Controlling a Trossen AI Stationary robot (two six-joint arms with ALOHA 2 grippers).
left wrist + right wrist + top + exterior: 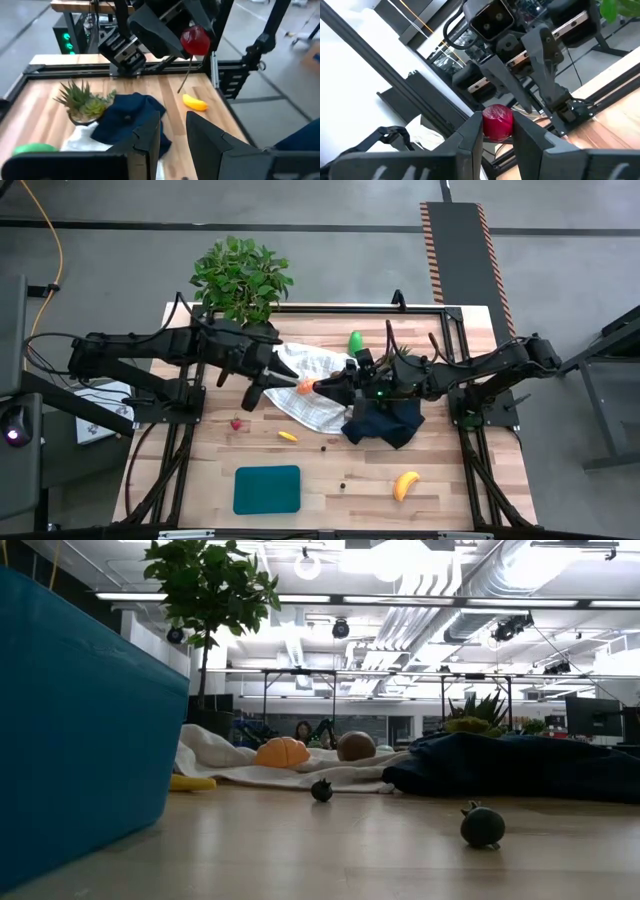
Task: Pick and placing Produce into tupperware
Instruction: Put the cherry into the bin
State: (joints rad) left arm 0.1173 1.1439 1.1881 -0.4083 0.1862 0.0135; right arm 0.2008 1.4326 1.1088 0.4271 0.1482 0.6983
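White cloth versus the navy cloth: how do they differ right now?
The crumpled white fabric cloth spreads wide toward the left arm; the dark navy fabric cloth is bunched into a smaller heap toward the right arm. The white one carries the round orange toy piece and brown kiwi-like ball; the navy one does not. Both lie mid-table, edges touching.

Grey concrete floor point(330, 205), exposed ceiling ducts point(440, 580), strip lights point(200, 597)

I see the tupperware point(267, 489) at the table's point(450, 490) front, banana point(405, 485) to its right, both cloths point(310, 395) behind, plant point(240, 275) at back left.
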